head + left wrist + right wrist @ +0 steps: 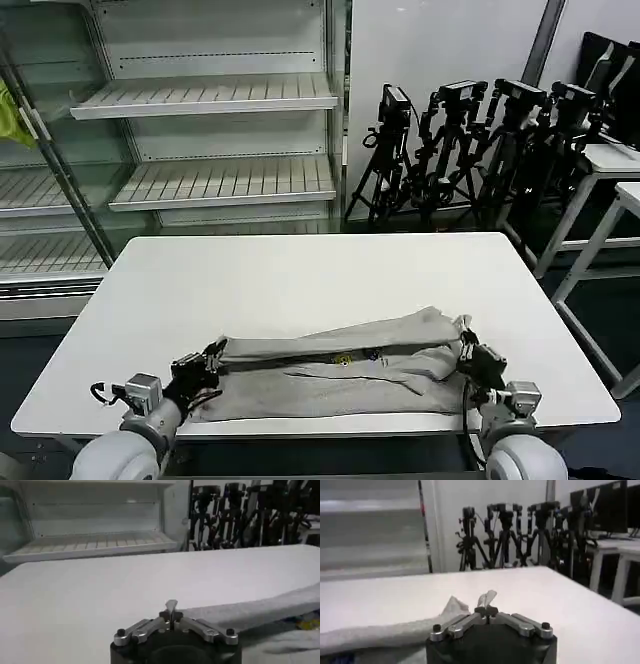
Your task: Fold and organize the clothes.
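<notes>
A light grey shirt [335,368] lies on the white worktop [300,280], along the near edge, stretched from left to right. It is folded lengthwise into a long band: an upper layer lies over a lower layer, and a dark seam line runs between them. A small multicoloured print [343,357] shows near the middle of the band. The right end of the shirt rises in a bunched fold; the left end lies flatter.

The left gripper [212,358] is at the left end of the shirt, low over the near-left part of the worktop. In the left wrist view, the left gripper [171,611] has its fingers pressed together, and the folded edge of the shirt [260,607] runs away from their tips across the worktop. The fingertips pinch the fabric at this end.

The right gripper [468,348] is at the right end of the shirt, near the near-right part of the worktop. In the right wrist view, the right gripper [487,605] has its fingers pressed together with a small tuft of grey fabric standing up between the tips. The rest of the shirt [385,630] trails from this point toward the left arm.

Beyond the worktop, white shelves [220,140] stand at the far left. A row of black tripods [450,150] stands at the far right.
</notes>
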You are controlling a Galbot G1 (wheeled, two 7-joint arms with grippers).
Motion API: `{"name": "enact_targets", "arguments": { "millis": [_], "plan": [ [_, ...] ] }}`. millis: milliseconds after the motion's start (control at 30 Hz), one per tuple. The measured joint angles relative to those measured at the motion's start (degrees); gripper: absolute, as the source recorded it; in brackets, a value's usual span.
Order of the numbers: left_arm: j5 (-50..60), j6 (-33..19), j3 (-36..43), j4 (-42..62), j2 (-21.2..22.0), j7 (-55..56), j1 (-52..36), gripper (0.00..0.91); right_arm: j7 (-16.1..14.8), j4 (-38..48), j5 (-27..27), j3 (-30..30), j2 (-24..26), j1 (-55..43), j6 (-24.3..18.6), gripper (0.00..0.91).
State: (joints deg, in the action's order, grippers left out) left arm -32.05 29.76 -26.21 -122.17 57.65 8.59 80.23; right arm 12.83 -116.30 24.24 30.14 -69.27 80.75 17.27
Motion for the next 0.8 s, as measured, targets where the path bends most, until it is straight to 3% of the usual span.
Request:
{"name": "enact_targets", "arguments": {
  "millis": [433, 800],
  "plan": [
    [2.3, -0.8, -0.8, -2.5, 2.5, 1.8, 3.0, 0.907, 0.9, -5.6, -0.7, 1.8, -1.9, 5.2, 1.5, 0.907],
    [-1.0, -3.9, -1.8, -6.9, 9.8, 9.1, 8.9, 0.907, 0.9, -11.7, -1.4, 4.4, -2.6, 10.9, 1.7, 0.907]
  ]
}}
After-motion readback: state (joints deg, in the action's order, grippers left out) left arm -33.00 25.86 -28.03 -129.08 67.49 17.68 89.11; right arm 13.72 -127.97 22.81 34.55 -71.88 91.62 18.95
